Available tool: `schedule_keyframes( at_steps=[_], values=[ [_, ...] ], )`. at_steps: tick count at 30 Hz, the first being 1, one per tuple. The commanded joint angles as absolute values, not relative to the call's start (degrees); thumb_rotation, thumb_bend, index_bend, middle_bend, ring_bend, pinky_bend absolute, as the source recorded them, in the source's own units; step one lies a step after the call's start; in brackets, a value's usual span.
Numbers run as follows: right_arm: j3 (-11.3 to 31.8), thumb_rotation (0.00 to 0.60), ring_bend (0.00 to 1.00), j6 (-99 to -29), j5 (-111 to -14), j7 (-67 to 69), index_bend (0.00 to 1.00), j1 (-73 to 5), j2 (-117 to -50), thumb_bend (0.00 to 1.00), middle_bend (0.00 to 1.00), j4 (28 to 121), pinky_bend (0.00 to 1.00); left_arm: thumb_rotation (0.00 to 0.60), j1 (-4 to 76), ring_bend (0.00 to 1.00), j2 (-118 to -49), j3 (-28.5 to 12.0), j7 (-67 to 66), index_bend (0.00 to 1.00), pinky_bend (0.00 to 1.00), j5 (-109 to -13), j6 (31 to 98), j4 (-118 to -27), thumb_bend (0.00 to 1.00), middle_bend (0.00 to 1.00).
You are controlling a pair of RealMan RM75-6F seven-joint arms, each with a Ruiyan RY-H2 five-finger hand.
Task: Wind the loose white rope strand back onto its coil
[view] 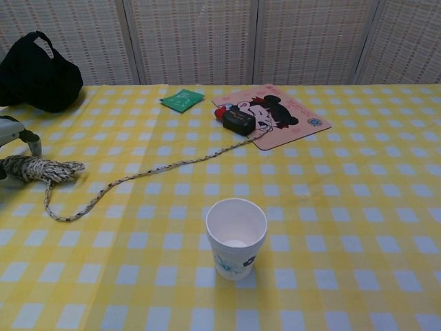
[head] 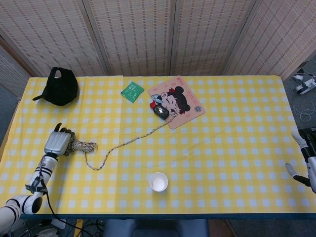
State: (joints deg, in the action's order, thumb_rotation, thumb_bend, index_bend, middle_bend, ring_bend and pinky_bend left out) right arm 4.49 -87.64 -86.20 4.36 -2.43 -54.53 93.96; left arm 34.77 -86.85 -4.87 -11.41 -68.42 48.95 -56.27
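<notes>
The coil is a speckled white bundle lying flat, gripped at its near end by the left hand. The loose strand is looped just beyond the coil, then run away across the table to the mouse. The right hand is seen only in the head view, at the right table edge, fingers spread, holding nothing. Bare tablecloth is left between the hands, apart from a cup and the loose strand.
</notes>
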Motion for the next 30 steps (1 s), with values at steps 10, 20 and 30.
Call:
schedule_keyframes(
  at_steps=[10, 20, 30],
  values=[
    [4.52, 0.6, 0.0, -87.36, -85.91, 4.66, 0.08, -2.39, -54.72, 0.25, 0.07, 93.53, 0.0, 0.521, 35.15, 0.23, -87.37, -5.2, -11.33, 0.56, 0.03, -68.88, 48.19, -55.72, 0.29, 0.35],
    [4.63, 0.6, 0.0, -87.58, -85.83, 4.8, 0.08, -2.24, -54.64, 0.25, 0.07, 93.52, 0.0, 0.562, 35.2, 0.3, -88.28, -5.58, -10.03, 0.64, 0.03, -69.78, 48.83, -54.58, 0.34, 0.44],
    [4.69, 0.6, 0.0, -87.59, -85.77, 4.84, 0.08, -2.19, -54.63, 0.25, 0.07, 93.57, 0.0, 0.597, 35.0, 0.45, -88.6, -5.89, -4.52, 0.7, 0.08, -72.05, 49.99, -53.19, 0.36, 0.62]
  ],
)
